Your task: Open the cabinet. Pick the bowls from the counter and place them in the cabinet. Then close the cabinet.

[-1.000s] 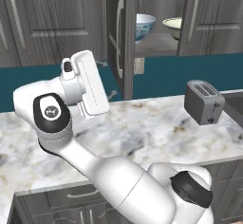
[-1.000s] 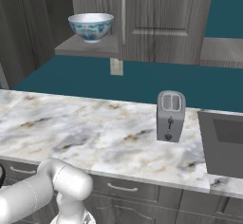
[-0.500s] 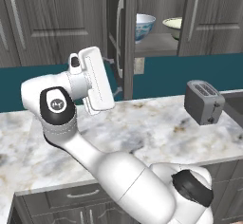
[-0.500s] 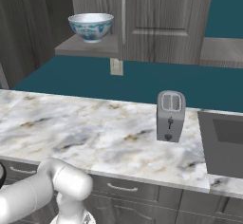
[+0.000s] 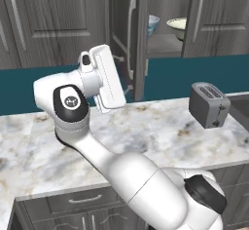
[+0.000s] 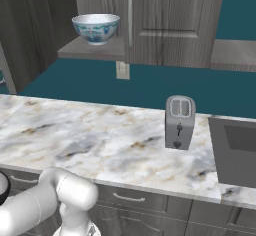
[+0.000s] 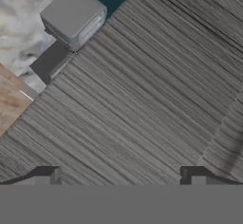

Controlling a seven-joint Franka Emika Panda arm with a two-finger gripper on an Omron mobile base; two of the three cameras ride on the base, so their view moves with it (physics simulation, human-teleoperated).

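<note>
The cabinet's left door [image 5: 141, 39] stands swung out, edge-on, with its silver bar handle [image 5: 131, 27] facing me; the right door [image 6: 170, 20] covers its half. On the shelf inside sit both bowls: the blue-patterned one [image 6: 96, 27] [image 5: 153, 24] and the cream-green one [image 5: 177, 25], part hidden by the right door. My white hand [image 5: 104, 78] hangs over the counter [image 5: 160, 131], just left of the open door. In the hand view my gripper [image 7: 121, 176] is open and empty, its fingertips [image 7: 47, 174] close to dark wood-grain door surface [image 7: 142, 99].
A grey toaster [image 5: 209, 105] [image 6: 180, 122] [image 7: 73, 15] stands on the counter's right part, with a sink [image 6: 235, 147] beyond it. More grey wall cabinets [image 5: 53, 24] hang to the left. Drawer fronts [image 6: 145, 200] run below the counter edge.
The hand has risen a little and swung right, closer to the open left door. The left door has swung a little toward closed. The bowls, right door and toaster have not moved.
</note>
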